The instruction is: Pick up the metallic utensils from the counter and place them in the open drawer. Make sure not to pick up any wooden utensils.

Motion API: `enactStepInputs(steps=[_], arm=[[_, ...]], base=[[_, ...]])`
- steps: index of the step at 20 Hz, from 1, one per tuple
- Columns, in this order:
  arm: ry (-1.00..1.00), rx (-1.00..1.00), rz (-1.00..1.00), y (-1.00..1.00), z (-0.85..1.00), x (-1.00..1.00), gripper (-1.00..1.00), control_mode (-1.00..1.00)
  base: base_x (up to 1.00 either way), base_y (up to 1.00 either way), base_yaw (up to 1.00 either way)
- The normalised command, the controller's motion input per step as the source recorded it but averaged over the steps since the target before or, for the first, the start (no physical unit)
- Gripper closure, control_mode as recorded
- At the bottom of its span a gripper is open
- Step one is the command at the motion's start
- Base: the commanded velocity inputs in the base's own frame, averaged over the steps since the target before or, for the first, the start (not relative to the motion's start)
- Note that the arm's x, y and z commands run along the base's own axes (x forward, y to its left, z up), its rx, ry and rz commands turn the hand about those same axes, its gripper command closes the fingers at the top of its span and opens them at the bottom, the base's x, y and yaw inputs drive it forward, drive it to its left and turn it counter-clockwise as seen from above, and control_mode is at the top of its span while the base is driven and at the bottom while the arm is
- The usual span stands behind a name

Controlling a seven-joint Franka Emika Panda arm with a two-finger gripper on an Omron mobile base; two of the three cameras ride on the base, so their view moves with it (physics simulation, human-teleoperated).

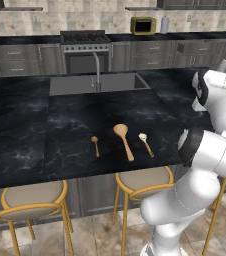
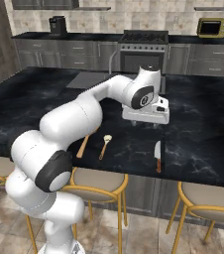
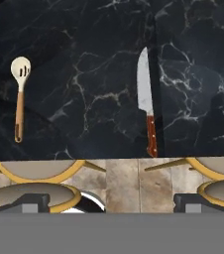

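Pointed silvery knife (image 3: 144,94) on veined counter (image 3: 94,74)

Glossy white arm (image 2: 69,124) of rounded, bulbous segments, black bands at joints, boxy white gripper (image 2: 146,115) head.

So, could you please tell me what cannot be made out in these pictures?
- Big wooden spoon: right base view, bowl behind the arm.
- Gripper: hand view, fingertips cut by the bottom band.
- Slotted spoon: head material unclear; handle brown.
- Knife: whether its brown handle is wood.
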Motion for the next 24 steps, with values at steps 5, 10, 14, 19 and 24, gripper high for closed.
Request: enactStepInputs(steps=[5, 10, 14, 19, 24], arm=[[0.00, 0.00, 0.07, -0.14, -0.32, 0.00, -1.00, -1.00], [0.03, -0.04, 0.03, -0.11, -0.42, 0.01, -1.00, -1.00], [0.03, -0.08, 0.00, 0.00, -0.37, 0.12, -1.00, -1.00], [0.01, -0.03, 0.00, -0.07, -0.35, 0.18, -1.00, -1.00], [0.00, 0.00, 0.00, -0.10, -0.41, 0.27, -1.00, -1.00]], base=[[0.00, 0.00, 0.00], [0.00, 0.00, 0.00], [0.00, 0.00, 0.00], [0.00, 0.00, 0.00], [0.00, 0.00, 0.00]])
